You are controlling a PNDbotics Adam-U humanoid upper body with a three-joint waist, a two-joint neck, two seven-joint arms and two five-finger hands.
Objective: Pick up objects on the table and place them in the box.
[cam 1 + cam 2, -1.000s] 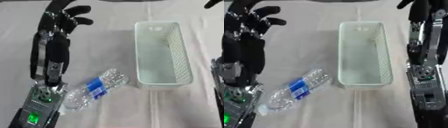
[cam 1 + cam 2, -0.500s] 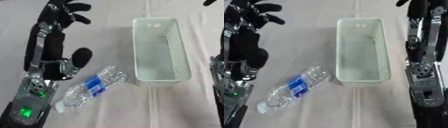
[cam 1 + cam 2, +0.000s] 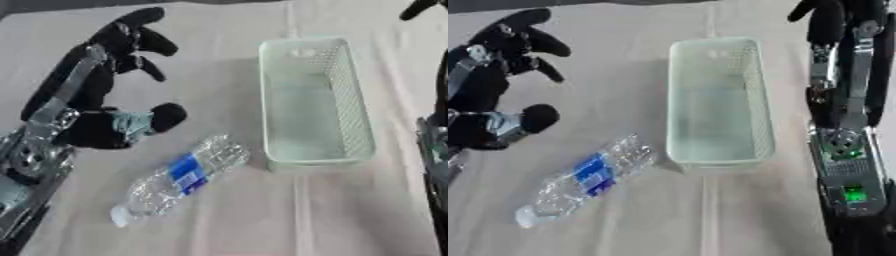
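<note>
Cloth-covered worktop [image 3: 219, 30] lies bare between my left hand [image 3: 122, 40] and the pale green box [image 3: 315, 100], which stands lengthwise with its near rim just beside the bottle's base. My left fingers [image 3: 144, 17] are spread and hold nothing, raised at the far left. Below and to the right of them the clear bottle [image 3: 179, 180] with a blue label lies on its side, slanted, cap toward me, well apart. My right hand [image 3: 829, 15] shows at the far right corner; whether its fingers are open I cannot tell

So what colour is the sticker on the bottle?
Blue, wrapped around the clear bottle; the left eye view shows it best.
</note>
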